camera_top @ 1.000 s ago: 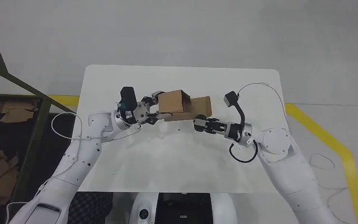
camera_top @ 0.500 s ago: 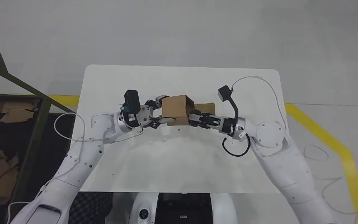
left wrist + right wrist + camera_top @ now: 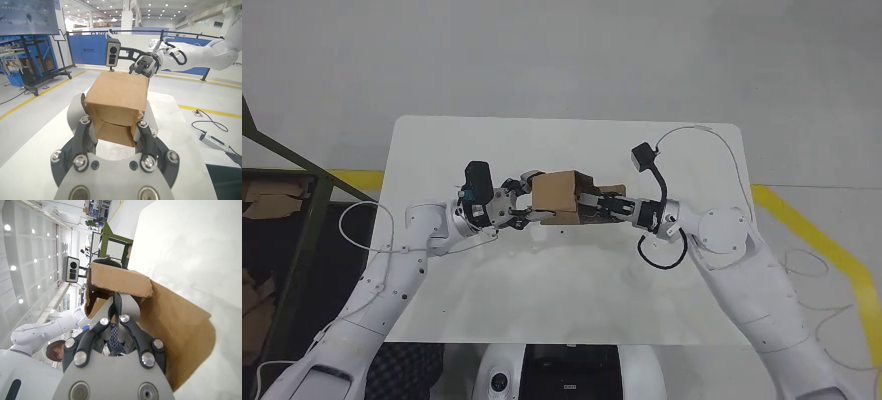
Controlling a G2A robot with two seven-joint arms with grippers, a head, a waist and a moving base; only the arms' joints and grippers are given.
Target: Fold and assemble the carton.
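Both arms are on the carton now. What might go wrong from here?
1. The right gripper, shut, pokes into the carton under a flap with a ragged edge; pushing on may tear or crumple it.
2. The left gripper clamps the side walls beside a torn corner; a hard push may buckle them or slip the carton free.

Setting: industrial test hall. Evidence: yellow floor lines (image 3: 817, 235), blue partition panels (image 3: 88, 51), ceiling spotlights (image 3: 151, 4), large screen (image 3: 28, 17) on stand.
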